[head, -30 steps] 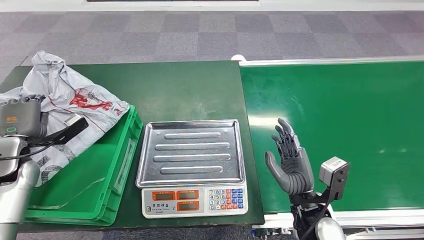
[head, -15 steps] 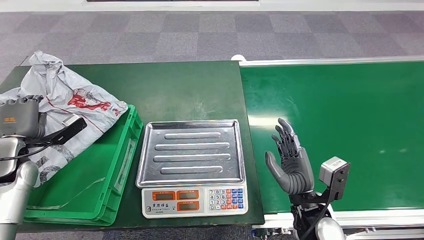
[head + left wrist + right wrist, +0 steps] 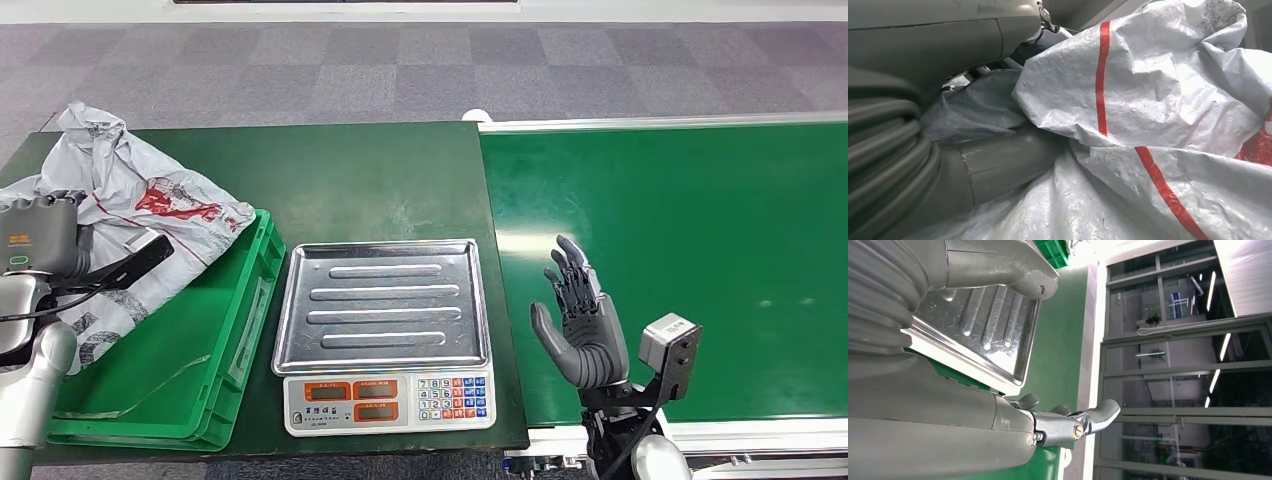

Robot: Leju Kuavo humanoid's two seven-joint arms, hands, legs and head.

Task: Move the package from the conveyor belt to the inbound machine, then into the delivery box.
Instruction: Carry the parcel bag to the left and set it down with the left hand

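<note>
The robot's left hand (image 3: 973, 165) grips a crumpled grey plastic mailer package with red stripes (image 3: 130, 225), fingers buried in its folds, at nine o'clock of the scene. The package drapes over the far-left rim of the green plastic delivery crate (image 3: 190, 370), part of it resting on the dark green table (image 3: 370, 180). At centre sits the steel-trayed weighing scale (image 3: 380, 300), bare. At four o'clock the right hand (image 3: 578, 320) stands open and empty, fingers upright over the green conveyor belt (image 3: 680, 250). To finish well, the left hand should probably carry the package further over the crate before letting go, so it drops inside rather than across the rim
</note>
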